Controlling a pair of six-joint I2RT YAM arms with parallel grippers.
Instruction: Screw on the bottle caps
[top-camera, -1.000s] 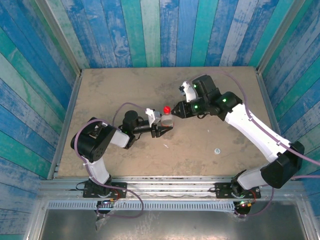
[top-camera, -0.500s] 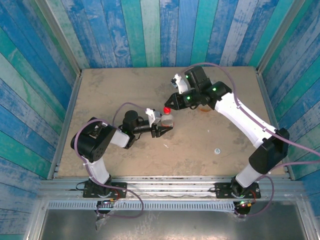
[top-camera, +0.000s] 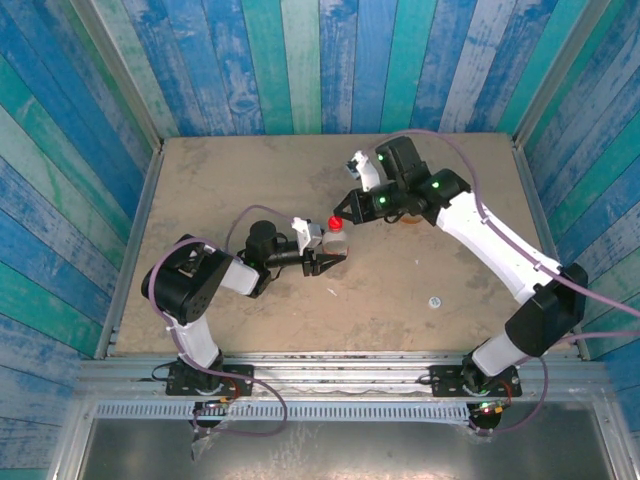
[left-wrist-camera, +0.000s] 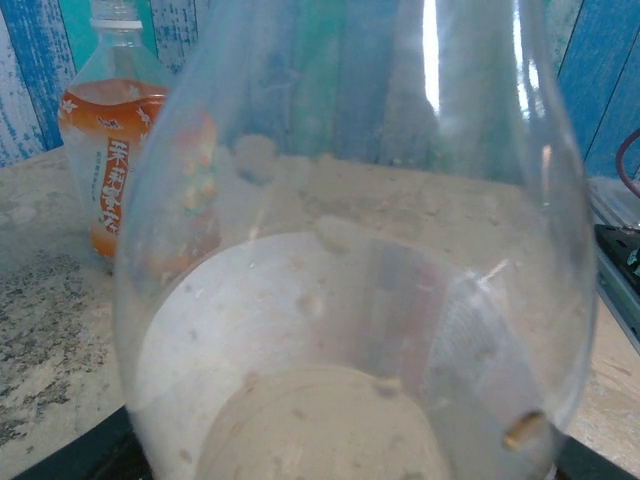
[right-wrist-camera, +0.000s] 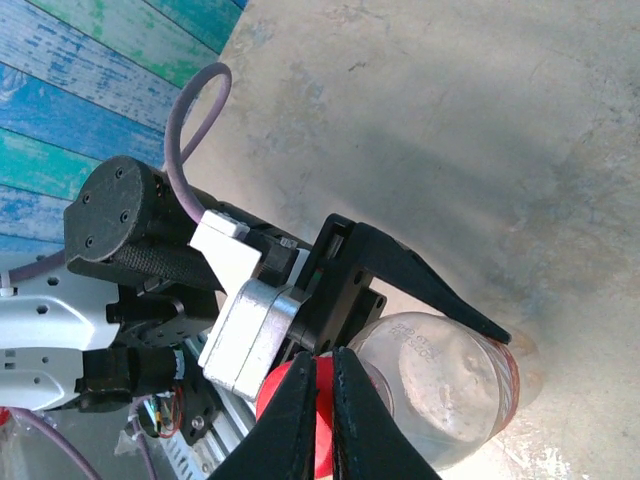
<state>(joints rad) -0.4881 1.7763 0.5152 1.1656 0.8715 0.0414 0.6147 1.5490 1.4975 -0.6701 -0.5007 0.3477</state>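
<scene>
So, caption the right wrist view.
Shut right gripper at the round red plastic cap on a clear plastic bottle clamped by the left gripper.

Two robot arms, the left arm (top-camera: 190, 285) and the right arm (top-camera: 495, 245), work at one sand-coloured table (top-camera: 250, 170). Each ends in a single two-finger gripper, the left gripper (top-camera: 325, 252) and the right gripper (top-camera: 341, 213), making two in all. Two plastic bottles stand on the table, one clear bottle (left-wrist-camera: 350, 250) near the centre and one orange-label bottle (left-wrist-camera: 115, 150) at about two o'clock from it. The caps also number two, one red cap (top-camera: 333, 220) at the centre and one pale cap (top-camera: 434, 301) at about four o'clock.
</scene>
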